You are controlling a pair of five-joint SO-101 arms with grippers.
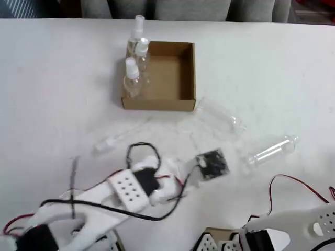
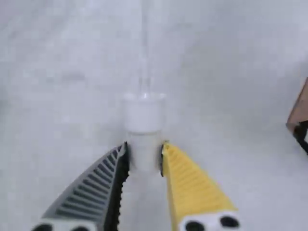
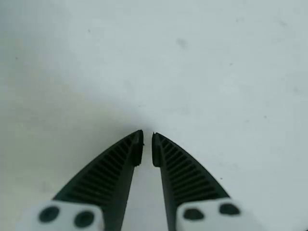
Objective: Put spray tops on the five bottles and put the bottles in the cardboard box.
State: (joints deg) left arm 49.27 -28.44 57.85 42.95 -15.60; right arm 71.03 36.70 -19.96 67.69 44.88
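My left gripper [image 2: 143, 159] is shut on a white spray top [image 2: 143, 122] held just above the table; its thin tube points away from the fingers. The left arm [image 1: 131, 188] lies across the table's front middle. The cardboard box [image 1: 186, 70] sits at the back centre. Three capped bottles stand along its left side [image 1: 132, 78] [image 1: 142, 52] [image 1: 137, 29]. Two clear bottles without tops lie right of the box [image 1: 222, 116] [image 1: 273, 150]. Another spray top [image 1: 107, 144] lies left of centre. My right gripper [image 3: 147, 147] is shut on nothing over bare table.
The right arm [image 1: 298, 227] rests at the front right corner, with red and black cables looping beside it. A black cable loop [image 1: 140, 151] rises from the left arm. A brown cardboard edge [image 2: 301, 108] shows beside the left gripper.
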